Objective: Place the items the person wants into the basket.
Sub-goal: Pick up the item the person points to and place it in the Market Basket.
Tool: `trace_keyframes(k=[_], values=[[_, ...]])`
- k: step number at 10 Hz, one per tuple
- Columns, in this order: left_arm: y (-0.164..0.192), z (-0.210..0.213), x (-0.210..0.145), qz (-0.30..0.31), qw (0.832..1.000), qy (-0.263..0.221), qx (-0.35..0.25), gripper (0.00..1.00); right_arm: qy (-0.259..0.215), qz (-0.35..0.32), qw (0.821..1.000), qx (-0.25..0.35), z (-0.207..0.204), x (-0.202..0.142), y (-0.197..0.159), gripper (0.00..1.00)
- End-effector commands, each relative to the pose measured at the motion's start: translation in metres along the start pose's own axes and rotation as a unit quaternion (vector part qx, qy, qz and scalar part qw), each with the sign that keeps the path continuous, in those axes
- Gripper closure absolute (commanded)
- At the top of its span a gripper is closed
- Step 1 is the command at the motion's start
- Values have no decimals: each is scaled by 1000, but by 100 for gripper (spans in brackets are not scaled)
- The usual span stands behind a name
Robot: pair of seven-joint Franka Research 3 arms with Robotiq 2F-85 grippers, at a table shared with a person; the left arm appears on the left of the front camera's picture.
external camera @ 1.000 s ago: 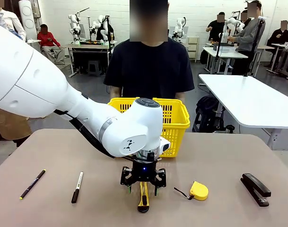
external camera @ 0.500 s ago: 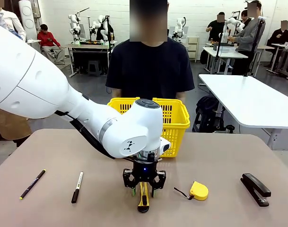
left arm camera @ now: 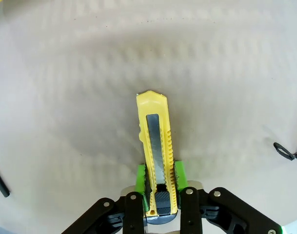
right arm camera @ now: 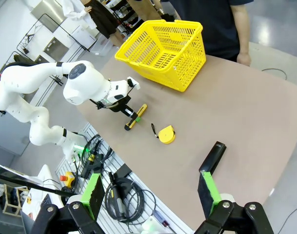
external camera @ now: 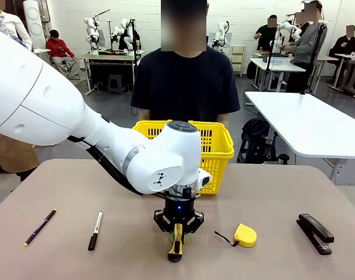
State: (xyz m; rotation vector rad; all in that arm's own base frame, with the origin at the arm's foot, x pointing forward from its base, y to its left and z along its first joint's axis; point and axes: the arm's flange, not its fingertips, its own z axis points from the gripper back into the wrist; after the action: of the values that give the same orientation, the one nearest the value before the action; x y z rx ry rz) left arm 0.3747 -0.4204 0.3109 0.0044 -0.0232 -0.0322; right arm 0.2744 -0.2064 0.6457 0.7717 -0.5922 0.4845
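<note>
My left gripper (external camera: pixel 177 232) points down at the table's front middle, shut on the yellow-and-black box cutter (external camera: pixel 175 246). In the left wrist view both green pads (left arm camera: pixel 143 181) press the cutter's (left arm camera: pixel 155 141) sides near its black slider. The black stapler (external camera: pixel 315 233) lies at the right front, and the white marker with a black cap (external camera: pixel 95 230) lies at the left front. The yellow basket (external camera: pixel 218 146) stands at the far edge before the person in a black T-shirt (external camera: pixel 186 81). My right gripper (right arm camera: pixel 150 195) hangs open high above the table with nothing between its fingers.
A thin black pen (external camera: pixel 40 226) lies at the far left, and a yellow tape measure (external camera: pixel 245 234) sits just right of the cutter. From the right wrist view I see the basket (right arm camera: pixel 160 46), tape measure (right arm camera: pixel 165 134), stapler (right arm camera: pixel 212 157) and cables beyond the table's near edge.
My left gripper's fingers went from spread wide around the box cutter to shut on it. Nothing else on the table has moved.
</note>
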Motion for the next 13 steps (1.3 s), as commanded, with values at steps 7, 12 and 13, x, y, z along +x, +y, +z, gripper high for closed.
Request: trace_keyframes(k=[7,12,13], values=[[43,195,-33,-189,981,11,49,100,-5,6,1000,8,0,0,-1,0],[63,306,90,-282,957,-65,6,100,-5,6,1000,8,0,0,-1,0],[68,309,125,-299,951,-75,-13,100,-5,6,1000,8,0,0,-1,0]])
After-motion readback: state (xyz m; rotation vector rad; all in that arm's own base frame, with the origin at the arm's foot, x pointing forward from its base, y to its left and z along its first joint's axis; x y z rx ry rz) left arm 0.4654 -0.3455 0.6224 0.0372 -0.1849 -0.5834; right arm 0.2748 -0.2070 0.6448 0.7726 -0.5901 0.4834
